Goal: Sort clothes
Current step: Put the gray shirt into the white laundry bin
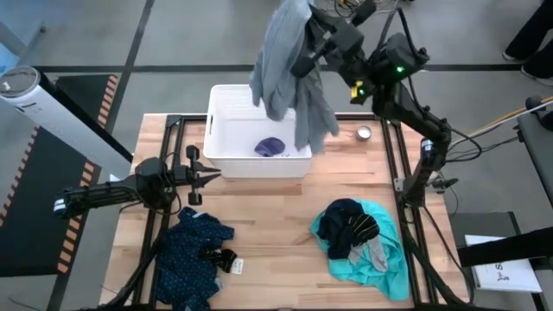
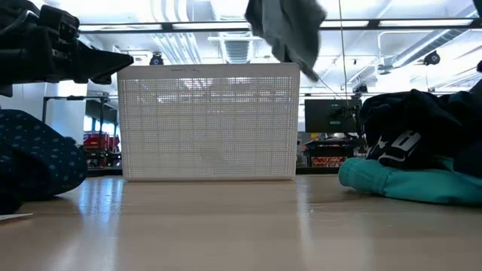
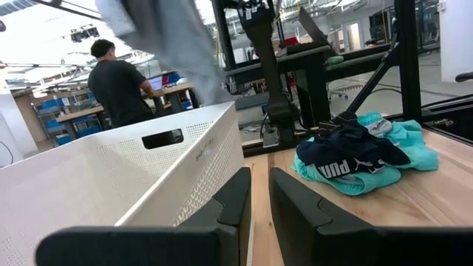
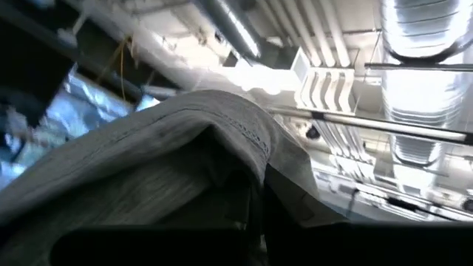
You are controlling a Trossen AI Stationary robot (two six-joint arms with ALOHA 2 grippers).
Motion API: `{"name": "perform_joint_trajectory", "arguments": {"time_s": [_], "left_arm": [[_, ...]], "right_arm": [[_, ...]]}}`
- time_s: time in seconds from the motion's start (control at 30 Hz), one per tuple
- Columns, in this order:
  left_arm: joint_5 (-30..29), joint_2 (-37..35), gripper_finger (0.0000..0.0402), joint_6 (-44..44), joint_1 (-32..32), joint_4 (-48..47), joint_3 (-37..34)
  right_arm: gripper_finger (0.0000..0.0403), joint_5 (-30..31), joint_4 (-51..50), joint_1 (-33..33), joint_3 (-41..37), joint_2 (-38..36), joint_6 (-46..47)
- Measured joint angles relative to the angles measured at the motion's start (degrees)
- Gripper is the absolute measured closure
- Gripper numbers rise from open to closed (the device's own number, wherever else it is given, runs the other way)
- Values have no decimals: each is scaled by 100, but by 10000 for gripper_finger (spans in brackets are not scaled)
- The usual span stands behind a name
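Note:
My right gripper (image 1: 311, 47) is raised high over the white basket (image 1: 220, 130) and is shut on the grey garment (image 1: 289, 69), which hangs down over the basket's far right part. The garment also shows in the low view (image 2: 290, 30). A blue-purple piece (image 1: 270, 147) lies inside the basket. My left gripper (image 1: 207, 177) is shut and empty, level beside the basket's near left corner. The dark navy patterned garment (image 1: 194, 246) lies on the table at the near left. The teal garment (image 1: 380, 255) lies at the near right with a navy piece (image 1: 346, 226) on it. My right gripper holds the grey garment by a bunched upper part (image 4: 222, 140), which drapes over the fingers and hides the place of contact. The garment is lifted clear and hangs slack below the gripper in two long folds (image 1: 311, 121), its lower end above the basket.
A small round metal thing (image 1: 364, 133) lies to the right of the basket. A small dark piece (image 1: 216, 256) and a white tag (image 1: 236, 266) lie by the navy patterned garment. Bare wood lies between the two piles. A person (image 3: 118, 85) stands in the room beyond the table.

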Motion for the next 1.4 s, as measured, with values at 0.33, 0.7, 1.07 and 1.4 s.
{"name": "perform_joint_trajectory", "arguments": {"time_s": [0.33,0.7,1.07,1.4], "left_arm": [[0,59,364,111,0,-7,0],[0,189,364,124,0,104,0],[0,243,364,124,0,122,0],[1,258,364,124,-1,163,0]], "right_arm": [[403,-539,521,-263,-4,627,580],[403,-527,-502,-393,-4,1253,669],[403,-500,-3216,-985,-4,1765,2176],[403,-1830,-5548,-1581,-26,1972,3297]]}}
